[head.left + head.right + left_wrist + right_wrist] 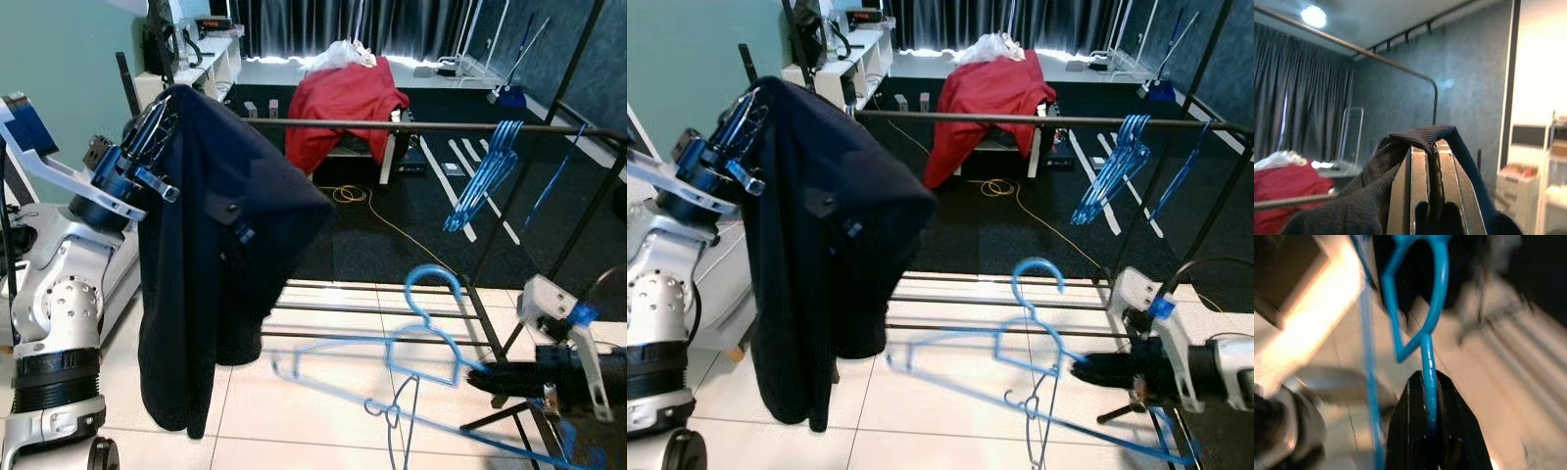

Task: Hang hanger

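My left gripper [162,113] is raised at the left, shut on the collar of a dark navy garment [220,255] that drapes down from it; its fingers [1422,181] pinch the fabric. My right gripper [480,377] at the lower right is shut on a blue plastic hanger [392,357], held low over the tiled floor with its hook [431,279] pointing up. In the right wrist view the blue hanger [1427,357] runs between the black fingers [1449,431]. A dark clothes rail [421,125] spans behind, with several blue hangers [485,171] hanging from it at the right.
The rack's lower bars [372,308] and slanted legs [509,323] stand just ahead. A red cloth [343,103] covers furniture behind on black carpet, with a yellow cable [353,194]. White shelves [201,64] stand at the back left.
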